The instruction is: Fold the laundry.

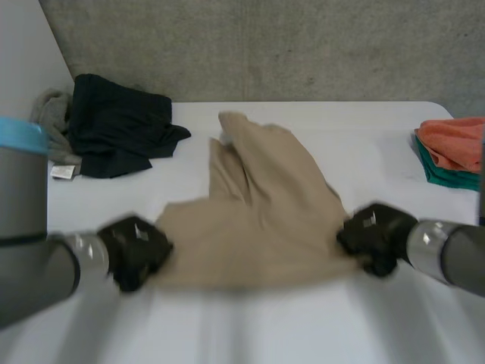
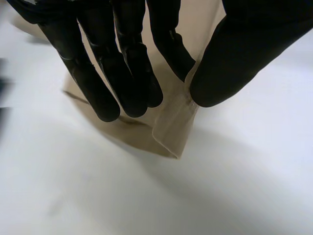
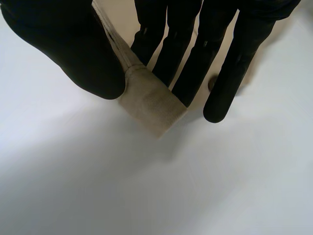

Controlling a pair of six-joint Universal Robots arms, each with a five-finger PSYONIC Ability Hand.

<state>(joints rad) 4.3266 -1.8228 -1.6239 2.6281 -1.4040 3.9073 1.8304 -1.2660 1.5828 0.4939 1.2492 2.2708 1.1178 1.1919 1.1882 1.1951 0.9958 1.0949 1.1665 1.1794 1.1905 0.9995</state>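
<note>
A beige garment (image 1: pixel 258 205) lies spread on the white table (image 1: pixel 250 326), its legs reaching toward the far side. My left hand (image 1: pixel 135 249) pinches the garment's near left corner (image 2: pixel 171 132) between thumb and fingers (image 2: pixel 129 73). At the near right corner (image 3: pixel 151 110), my right hand (image 1: pixel 377 236) has the thick hem squeezed between its thumb and fingers (image 3: pixel 186 58). Both corners sit just above the table near its front.
A dark garment (image 1: pixel 121 125) and a grey cloth (image 1: pixel 51 114) are heaped at the far left, with a white tag (image 1: pixel 62 172) beside them. Orange (image 1: pixel 455 140) and green (image 1: pixel 443 176) folded pieces are stacked at the far right edge. A concrete wall runs behind.
</note>
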